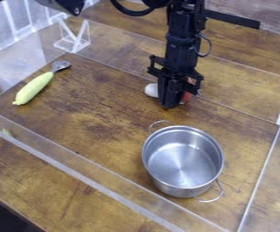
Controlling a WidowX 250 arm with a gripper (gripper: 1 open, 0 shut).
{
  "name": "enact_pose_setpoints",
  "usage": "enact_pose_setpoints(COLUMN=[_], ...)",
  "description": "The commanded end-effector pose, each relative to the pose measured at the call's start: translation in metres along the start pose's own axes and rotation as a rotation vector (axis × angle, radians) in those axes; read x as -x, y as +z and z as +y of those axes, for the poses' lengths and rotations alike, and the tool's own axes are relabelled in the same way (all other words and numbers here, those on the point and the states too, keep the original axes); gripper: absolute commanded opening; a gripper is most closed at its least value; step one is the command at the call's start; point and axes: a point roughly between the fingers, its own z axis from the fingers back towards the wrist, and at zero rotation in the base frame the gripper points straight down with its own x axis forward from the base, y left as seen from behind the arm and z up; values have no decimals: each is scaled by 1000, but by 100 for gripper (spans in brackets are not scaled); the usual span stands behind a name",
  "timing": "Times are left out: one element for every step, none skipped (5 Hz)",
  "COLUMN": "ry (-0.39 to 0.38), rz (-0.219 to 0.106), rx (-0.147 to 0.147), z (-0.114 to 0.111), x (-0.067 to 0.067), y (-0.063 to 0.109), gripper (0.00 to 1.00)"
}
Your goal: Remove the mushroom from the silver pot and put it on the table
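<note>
1. The table (pixel 82 118) is the largest thing in view: dark brown wooden planks with plain grain, filling the picture. Clear acrylic panels (pixel 70 172) stand on it and fence off the working area, one running along the near edge and another along the far side.

2. The black robot arm (pixel 182 36) comes down from the top of the picture, upright, toward the middle of the fenced area.

3. The silver pot (pixel 183 161) stands on the table in the lower right part of the area, with its shiny flat bottom bare. Small loop handles show at its far and near rim. It sits well apart from the arm's tip.

4. The gripper (pixel 172 98) points straight down, its tip low over the wood. Its fingers are pressed together; whether they pinch anything cannot be told from this angle.

5. A yellow-green corn-like toy (pixel 33 88) lies on the table at the far left, well away from the pot and the arm.

6. The mushroom (pixel 152 90) shows only as a small pale patch on the table just beside the gripper's left edge and a red one at its right, mostly hidden behind the fingers and outside the pot.
</note>
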Motion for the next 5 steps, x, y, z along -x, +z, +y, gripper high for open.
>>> enact_pose_setpoints(ry=[78,50,-6,3,35], rz=[-102,-101,-106,-95,-84], rx=[-26,-34,-45,-42,-17], z=[0,-14,-32,-37,-36], x=[7,5,2,7,11], y=[64,78,92,95,98], gripper=[0,0,0,0,0])
